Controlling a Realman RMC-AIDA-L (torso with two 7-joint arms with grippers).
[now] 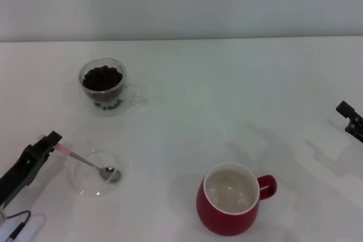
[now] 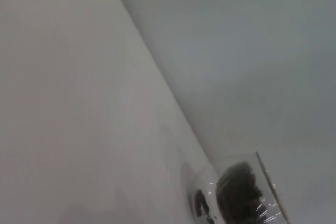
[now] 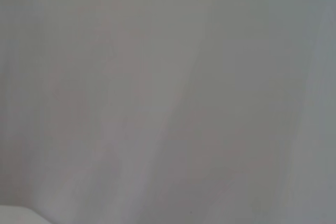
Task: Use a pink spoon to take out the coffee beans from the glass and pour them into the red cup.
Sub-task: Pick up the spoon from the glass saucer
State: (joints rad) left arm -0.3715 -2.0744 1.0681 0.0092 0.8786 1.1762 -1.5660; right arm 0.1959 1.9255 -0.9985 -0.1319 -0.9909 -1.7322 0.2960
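The glass (image 1: 103, 86) with coffee beans (image 1: 102, 77) stands at the back left; a few beans lie at its bottom. It also shows in the left wrist view (image 2: 239, 195). The red cup (image 1: 231, 198) stands at the front, right of centre, handle to the right, with no beans inside. The pink spoon (image 1: 85, 160) lies tilted, its metal bowl in a flat clear dish (image 1: 95, 173). My left gripper (image 1: 48, 140) is at the front left, closing around the end of the pink handle. My right gripper (image 1: 351, 120) is parked at the right edge, far from everything.
The white table (image 1: 227, 94) runs back to a grey wall. A cable and a pale part of my left arm show at the front left corner. The right wrist view shows only bare table.
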